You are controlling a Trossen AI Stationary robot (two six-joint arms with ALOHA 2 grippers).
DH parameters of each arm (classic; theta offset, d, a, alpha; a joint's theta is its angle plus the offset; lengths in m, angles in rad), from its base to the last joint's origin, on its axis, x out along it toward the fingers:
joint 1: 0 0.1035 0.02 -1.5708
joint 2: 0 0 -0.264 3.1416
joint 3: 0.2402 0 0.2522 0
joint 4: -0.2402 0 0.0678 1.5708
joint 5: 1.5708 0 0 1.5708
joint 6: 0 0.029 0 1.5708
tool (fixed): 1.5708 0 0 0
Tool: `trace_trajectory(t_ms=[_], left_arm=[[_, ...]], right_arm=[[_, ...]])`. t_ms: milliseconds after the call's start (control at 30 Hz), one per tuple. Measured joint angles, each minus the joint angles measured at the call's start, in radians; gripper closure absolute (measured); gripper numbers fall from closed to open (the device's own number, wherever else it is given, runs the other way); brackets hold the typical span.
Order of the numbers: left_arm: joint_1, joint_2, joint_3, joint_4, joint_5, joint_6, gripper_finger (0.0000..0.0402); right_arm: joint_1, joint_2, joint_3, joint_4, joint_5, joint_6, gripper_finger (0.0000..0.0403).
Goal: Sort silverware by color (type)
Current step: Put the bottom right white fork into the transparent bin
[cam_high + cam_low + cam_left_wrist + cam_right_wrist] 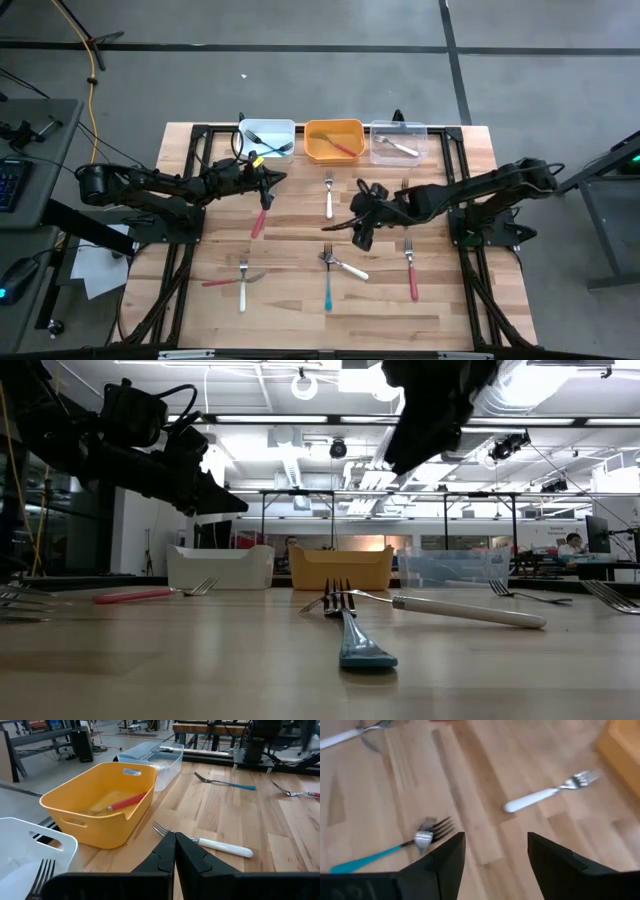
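Forks lie flat and scattered on the wooden table. A red-handled fork [259, 222] lies just near of my left gripper [270, 181], which hovers shut above the table [218, 498], [175, 851], close to the white-handled fork [329, 196], [220, 845]. My right gripper [352, 226] is open over the table's middle [495, 845], above a blue-handled fork [327, 287], [375, 855] and a white-handled one [347, 266], [465, 610]. A red knife and a white fork lie at the near left. Another red fork [411, 272] lies on the right.
Three bins stand along the far edge: a white bin [267, 138] holding dark forks, an orange bin [334, 140], [95, 802] holding a red-handled fork [122, 802], and a clear bin [398, 142] holding a white fork. A white-handled fork lies between the two grippers.
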Motion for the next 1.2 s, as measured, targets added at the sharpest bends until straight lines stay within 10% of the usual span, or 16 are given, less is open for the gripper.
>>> trace_trajectory(t_ms=[867,1200], left_arm=[[-0.053,0.0,0.001,0.058,0.001,0.001,0.0401],[-0.07,0.0,0.001,0.068,0.001,0.026,0.0401]], right_arm=[[0.143,0.582,0.389,-0.281,-0.204,0.188,0.0187],[0.143,0.629,0.393,-0.27,-0.26,0.187,0.0307]])
